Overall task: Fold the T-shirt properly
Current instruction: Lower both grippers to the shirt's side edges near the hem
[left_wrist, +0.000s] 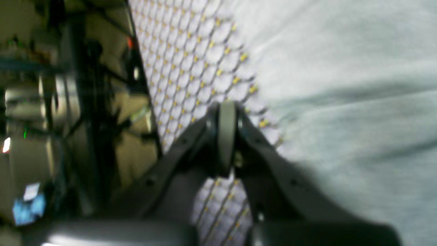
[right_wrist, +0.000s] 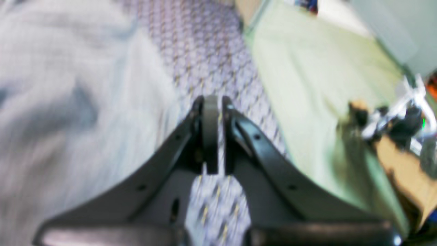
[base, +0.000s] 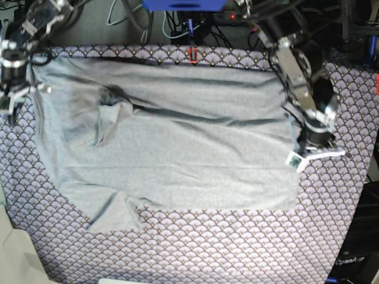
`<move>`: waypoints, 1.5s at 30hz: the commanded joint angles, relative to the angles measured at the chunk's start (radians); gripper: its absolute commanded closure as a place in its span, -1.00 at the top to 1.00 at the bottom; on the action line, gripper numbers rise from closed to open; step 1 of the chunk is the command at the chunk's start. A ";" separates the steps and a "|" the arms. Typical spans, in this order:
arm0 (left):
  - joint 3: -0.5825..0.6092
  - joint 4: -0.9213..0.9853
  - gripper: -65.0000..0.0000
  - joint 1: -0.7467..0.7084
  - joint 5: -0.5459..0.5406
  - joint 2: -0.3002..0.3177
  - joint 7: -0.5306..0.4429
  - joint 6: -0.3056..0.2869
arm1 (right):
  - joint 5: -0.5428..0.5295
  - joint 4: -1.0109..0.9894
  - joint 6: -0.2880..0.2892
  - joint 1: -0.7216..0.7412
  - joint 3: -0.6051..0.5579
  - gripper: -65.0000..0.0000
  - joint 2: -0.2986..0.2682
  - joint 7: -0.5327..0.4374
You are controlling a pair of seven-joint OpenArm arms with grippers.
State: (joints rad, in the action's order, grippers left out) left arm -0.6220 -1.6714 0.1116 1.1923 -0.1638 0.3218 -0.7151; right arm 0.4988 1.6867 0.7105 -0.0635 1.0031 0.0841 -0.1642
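The light grey T-shirt (base: 177,142) lies spread and wrinkled on the patterned tablecloth (base: 237,248), with one sleeve folded over at the upper left and a corner bunched at the lower left. My left gripper (base: 300,142) is at the shirt's right edge. In the left wrist view it (left_wrist: 227,107) is shut and empty over the cloth (left_wrist: 191,61), with the shirt (left_wrist: 341,85) just beside it. My right gripper (base: 15,106) is at the shirt's left edge. In the right wrist view it (right_wrist: 211,102) is shut and empty over the cloth (right_wrist: 211,51), beside the shirt (right_wrist: 68,102).
The table edge runs close to both grippers. A pale green floor (right_wrist: 307,85) and clutter lie beyond it on the right wrist side, and a dark frame (left_wrist: 92,102) on the left wrist side. A small red marker (base: 192,54) sits at the back edge.
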 commanded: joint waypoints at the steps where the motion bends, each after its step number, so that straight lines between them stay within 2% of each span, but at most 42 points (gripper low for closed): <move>1: 0.000 0.012 -1.00 0.050 0.010 0.007 0.024 0.017 | 0.002 0.017 -0.012 0.032 0.004 -1.00 -0.019 -0.031; 5: -0.002 0.169 -1.00 0.219 0.024 0.007 0.201 0.017 | 0.140 -0.035 -0.012 0.230 -0.003 -1.00 -0.020 -0.031; 8: 0.000 0.258 -0.95 0.300 0.021 0.007 0.279 0.017 | 0.278 -0.149 -0.012 0.342 -0.026 -1.00 -0.042 -0.030; 13: 0.004 0.376 -0.32 0.412 0.001 0.007 0.279 0.017 | 0.486 -0.446 -0.012 0.531 -0.028 -1.00 -0.103 -0.028; 15: 0.007 0.436 -0.03 0.449 -0.042 0.007 0.277 0.017 | 0.575 -0.563 -0.012 0.607 -0.030 -1.00 -0.120 -0.004; 18: 0.043 0.511 0.28 0.488 -0.096 0.022 0.277 0.017 | 0.694 -0.758 -0.012 0.692 -0.031 -0.93 -0.172 0.025; 22: 0.078 0.603 0.32 0.494 -0.205 0.073 0.277 0.017 | 0.710 -0.953 -0.012 0.750 -0.031 -0.68 -0.252 0.022; 25: 0.081 0.653 0.32 0.529 -0.297 0.106 0.279 0.105 | 0.710 -1.052 -0.012 0.781 -0.031 -0.51 -0.284 0.021; 27: 0.084 0.724 0.32 0.552 -0.365 0.151 0.279 0.159 | 0.710 -1.097 -0.012 0.799 -0.031 -0.38 -0.297 0.021; 30: 0.084 0.802 0.32 0.570 -0.437 0.197 0.279 0.197 | 0.710 -1.100 -0.012 0.802 -0.030 -0.23 -0.298 0.013; 34: 0.086 0.830 0.32 0.570 -0.487 0.231 0.276 0.203 | 0.710 -1.100 -0.012 0.798 -0.030 -0.08 -0.298 -0.034; 39: 0.086 0.854 0.32 0.569 -0.495 0.234 0.196 0.203 | 0.710 -1.103 -0.012 0.796 -0.030 0.14 -0.295 -0.087; 45: 0.086 0.845 0.32 0.552 -0.495 0.234 0.214 0.203 | 0.710 -1.103 -0.012 0.770 -0.025 0.26 -0.303 -0.110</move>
State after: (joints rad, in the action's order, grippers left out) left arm -0.5365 -0.8062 0.6327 0.6979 0.0593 0.5449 -0.5186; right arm 1.2240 0.5728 0.7021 0.6781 0.9794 -0.2020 -0.2462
